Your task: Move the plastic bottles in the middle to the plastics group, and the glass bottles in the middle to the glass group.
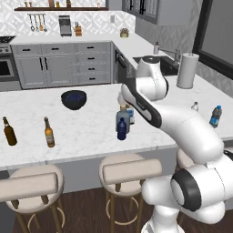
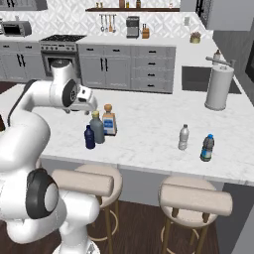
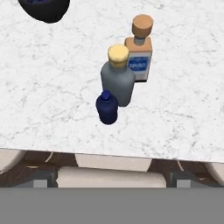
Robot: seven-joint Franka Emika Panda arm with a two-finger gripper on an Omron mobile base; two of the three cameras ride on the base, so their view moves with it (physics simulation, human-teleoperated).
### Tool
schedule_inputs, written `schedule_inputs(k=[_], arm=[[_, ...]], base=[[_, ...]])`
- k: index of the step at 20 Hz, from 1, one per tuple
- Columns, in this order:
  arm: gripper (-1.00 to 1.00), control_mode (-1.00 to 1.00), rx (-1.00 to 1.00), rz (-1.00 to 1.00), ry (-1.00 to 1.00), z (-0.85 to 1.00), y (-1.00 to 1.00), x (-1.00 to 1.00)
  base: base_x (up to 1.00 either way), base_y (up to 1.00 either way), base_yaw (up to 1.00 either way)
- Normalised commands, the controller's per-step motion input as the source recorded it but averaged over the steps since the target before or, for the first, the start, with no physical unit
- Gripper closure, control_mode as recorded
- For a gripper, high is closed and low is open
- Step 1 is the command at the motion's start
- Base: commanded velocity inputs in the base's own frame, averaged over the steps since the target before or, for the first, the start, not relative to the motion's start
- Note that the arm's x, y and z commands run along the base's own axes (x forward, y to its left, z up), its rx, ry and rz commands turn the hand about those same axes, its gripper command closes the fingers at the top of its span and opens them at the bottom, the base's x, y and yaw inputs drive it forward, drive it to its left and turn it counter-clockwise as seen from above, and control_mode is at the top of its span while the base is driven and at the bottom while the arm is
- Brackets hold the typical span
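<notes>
Bottles wait in the middle.
I hover above the navy bottle [image 3: 107, 108] to plan my grab; I can't tell how wide my gripper's fingers are.

Non-task items: a dark bowl [image 1: 73, 99] sits on the white marbled island counter [image 1: 86, 132], with a paper-towel roll [image 1: 187, 70] standing upright near the sink [image 2: 202, 78] and its faucet [image 1: 175, 55] at the counter's far right. Three round cushioned bar stools [image 1: 129, 172] line the counter's near edge above a dark wood floor [image 2: 139, 233]. Along the back wall run grey cabinets [image 1: 61, 63], a stove [image 2: 59, 49], a coffee machine [image 1: 65, 25], a knife block [image 1: 78, 30], hanging utensils [image 1: 37, 22] and a wooden shelf [image 1: 61, 8].
</notes>
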Motion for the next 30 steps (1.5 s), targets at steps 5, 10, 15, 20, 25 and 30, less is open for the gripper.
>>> schedule_inputs(k=[5, 10, 15, 20, 25, 30], arm=[[-1.0, -1.0, 0.01, 0.02, 0.0, -0.32, 0.0, 0.43], [-1.0, -1.0, 0.0, 0.05, 0.0, -0.36, -0.04, 0.42], [-1.0, -1.0, 0.0, 0.04, 0.0, -0.24, -0.01, 0.39], [-1.0, -1.0, 0.0, 0.05, 0.01, -0.16, -0.02, 0.28], [-1.0, -1.0, 0.0, 0.03, 0.02, -0.06, 0.0, 0.3], [-1.0, -1.0, 0.0, 0.01, 0.0, -0.16, 0.0, 0.24]], base=[[0.0, 0.0, 0.0], [0.0, 0.0, 0.0], [0.0, 0.0, 0.0], [0.0, 0.0, 0.0], [0.0, 0.0, 0.0], [0.0, 0.0, 0.0]])
